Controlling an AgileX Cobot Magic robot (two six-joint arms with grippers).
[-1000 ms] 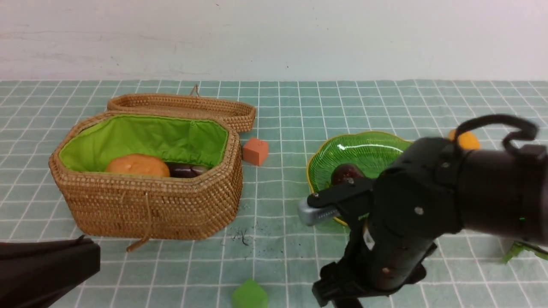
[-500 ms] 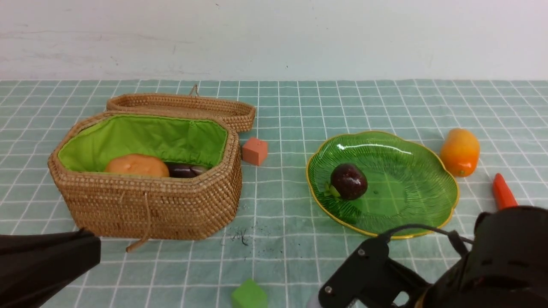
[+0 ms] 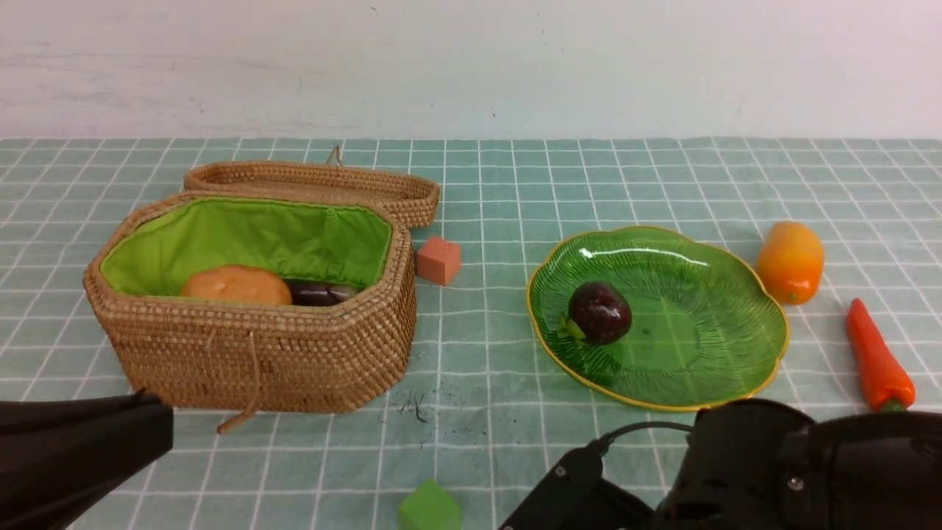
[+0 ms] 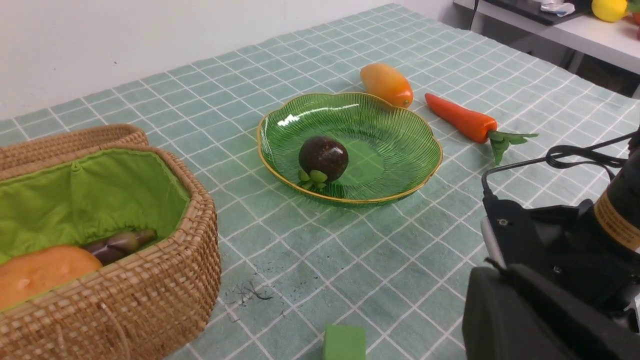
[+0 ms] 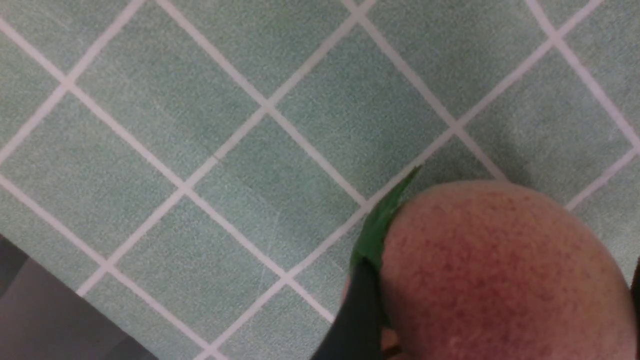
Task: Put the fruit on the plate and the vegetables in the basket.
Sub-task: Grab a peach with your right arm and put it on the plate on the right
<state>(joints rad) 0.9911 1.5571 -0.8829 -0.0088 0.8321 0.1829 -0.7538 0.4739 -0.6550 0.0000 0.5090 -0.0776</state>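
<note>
One dark finger [image 5: 352, 315] of the right gripper [image 5: 492, 300] stands against the peach [image 5: 495, 250] beside its leaf, and only a sliver of the other shows at the far side. The fruit lies between them, but I cannot tell whether they press on it or stand free. The peach rests on the checked cloth [image 5: 200, 100], cut off by the wrist view's edge. In the front view it is out of frame, below the bulky right arm [image 3: 773, 471], low at the near right. The left gripper [image 3: 110, 442] is a dark shape at the near left corner, mostly out of frame, fingers clenched. Beyond the right arm the plate [image 3: 706, 353] holds the mangosteen [image 3: 600, 313]. The mango [image 3: 791, 261] lies on the cloth just beside its far right rim. The carrot [image 3: 876, 361] lies to the right, apart from the plate, its green top hidden by the arm in the front view. At the left the basket [image 3: 257, 353] stands open, lid [image 3: 316, 184] laid back. The potato [image 3: 235, 285] and the tip of the eggplant [image 3: 316, 293] show over its wall, which hides the rest of the inside. A salmon cube [image 3: 438, 259] sits near the basket's right side, and a green cube [image 3: 429, 508] is cut off at the near edge.
</note>
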